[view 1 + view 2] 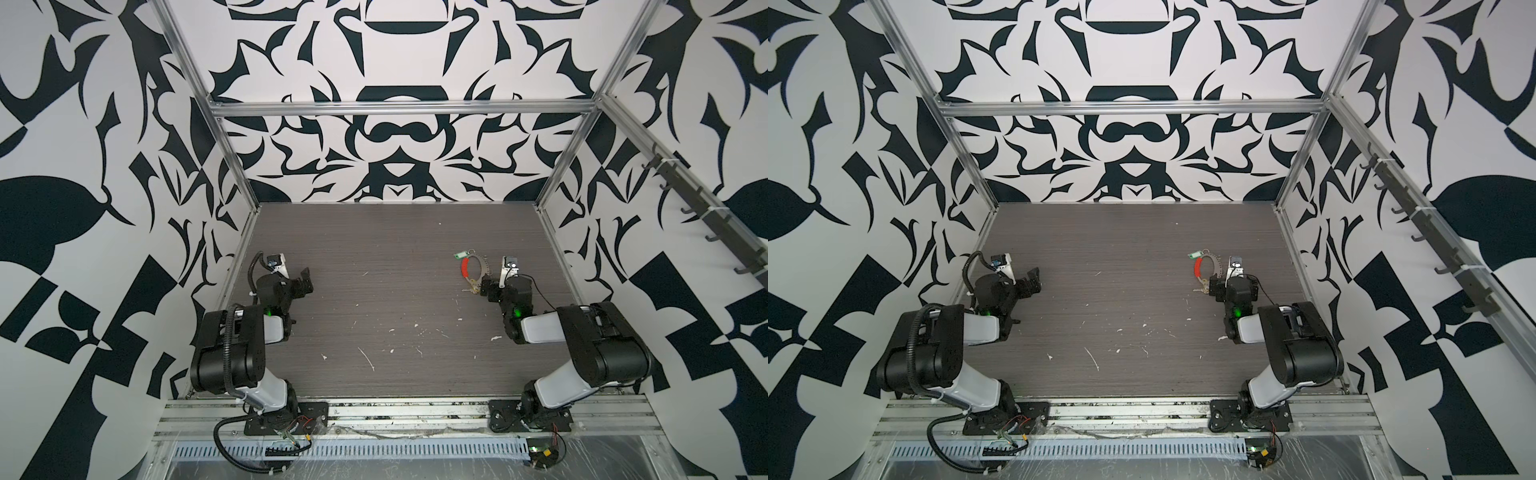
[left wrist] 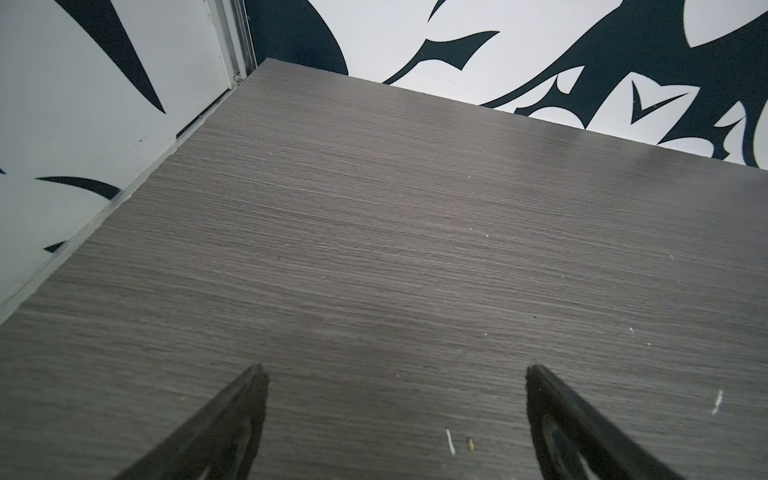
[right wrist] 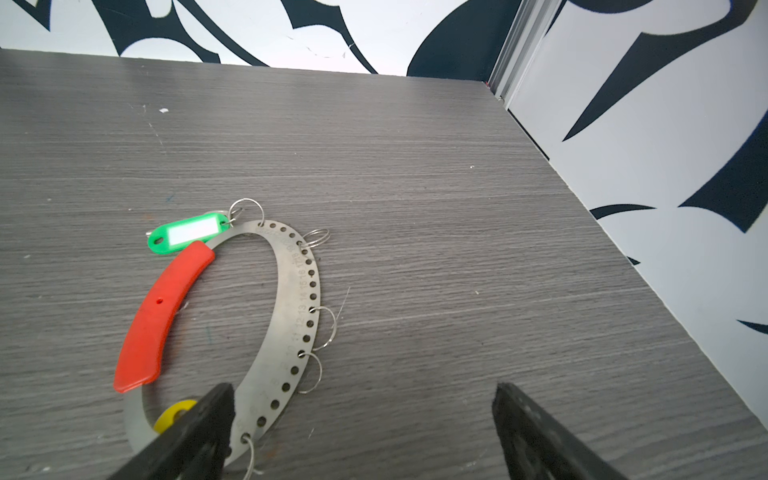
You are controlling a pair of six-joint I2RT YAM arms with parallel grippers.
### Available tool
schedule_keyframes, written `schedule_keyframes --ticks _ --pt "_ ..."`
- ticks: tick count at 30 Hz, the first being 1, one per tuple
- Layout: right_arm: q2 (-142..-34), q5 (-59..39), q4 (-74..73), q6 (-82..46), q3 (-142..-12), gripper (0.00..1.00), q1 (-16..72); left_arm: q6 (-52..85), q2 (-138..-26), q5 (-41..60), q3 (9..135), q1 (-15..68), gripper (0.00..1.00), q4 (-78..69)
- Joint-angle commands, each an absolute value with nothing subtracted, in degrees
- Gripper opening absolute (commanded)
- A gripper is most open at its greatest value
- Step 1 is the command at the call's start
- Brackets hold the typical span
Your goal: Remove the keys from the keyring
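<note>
The keyring (image 3: 300, 299) lies flat on the table right of centre, a silver loop with a row of holes and a red sleeve (image 3: 160, 320); both top views show it (image 1: 482, 266) (image 1: 1216, 266). A green-tagged key (image 3: 185, 232) (image 1: 460, 254) hangs at its far end. A yellow key (image 3: 172, 415) sits at the near end, half hidden by one finger of my right gripper (image 3: 363, 390). That gripper (image 1: 488, 289) is open and empty, hovering just beside the loop's near end. My left gripper (image 2: 395, 370) (image 1: 305, 280) is open over bare table at the left.
Several small empty split rings (image 3: 322, 328) hang from the loop's holes. Patterned walls with aluminium posts close in the dark wood-grain table (image 1: 374, 291) at the back and sides. A hook rail (image 1: 702, 212) runs along the right wall. White flecks (image 1: 365, 357) dot the table's front.
</note>
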State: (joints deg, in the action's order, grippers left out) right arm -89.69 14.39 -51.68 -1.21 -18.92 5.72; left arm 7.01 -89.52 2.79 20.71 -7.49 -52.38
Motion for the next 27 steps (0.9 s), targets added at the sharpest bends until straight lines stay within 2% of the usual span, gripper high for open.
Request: schedule_keyframes --ticks 1,5,7,11,17,20,23,25,26,27 --pt "-88.9 15.2 -53.1 -0.9 -19.9 1.00 5.8 6.5 -89.6 2.6 21.8 -7.5 0.99 -52.7" --pt "-89.1 14.9 -53.1 -0.6 -20.0 1.00 5.9 6.6 -89.4 2.6 21.7 -7.5 0.99 -52.9" --pt "-87.3 19.6 -53.8 -2.6 -19.1 1.00 5.8 6.9 -88.7 2.7 21.3 -7.4 0.99 -53.1" --pt "-80.6 19.9 -41.7 -3.4 -21.8 1.00 5.9 7.2 -84.2 2.3 22.2 -7.4 0.99 -47.4" --pt "-77.3 22.1 -27.0 -7.2 -28.0 1.00 6.8 9.6 -76.6 0.4 30.2 -7.5 0.99 -28.0" --pt "-75.8 27.5 -20.4 -9.0 -31.6 1.00 8.9 12.6 -71.9 2.6 31.4 -7.5 0.99 -27.6" --pt "-75.5 28.8 -12.1 -20.2 -37.6 1.00 9.1 23.1 -68.7 0.5 30.1 -7.5 0.99 -36.0" --pt "-74.9 31.0 1.8 -35.0 -42.7 1.00 8.5 32.1 -67.2 -1.0 29.8 -7.7 0.99 -38.5" --pt "-74.9 28.9 7.5 -40.5 -45.0 1.00 7.4 36.7 -66.2 -1.9 30.0 -7.8 0.99 -37.5" --pt "-75.2 22.7 6.8 -38.9 -45.7 1.00 6.0 40.8 -65.2 -3.5 30.2 -7.9 0.99 -35.7"
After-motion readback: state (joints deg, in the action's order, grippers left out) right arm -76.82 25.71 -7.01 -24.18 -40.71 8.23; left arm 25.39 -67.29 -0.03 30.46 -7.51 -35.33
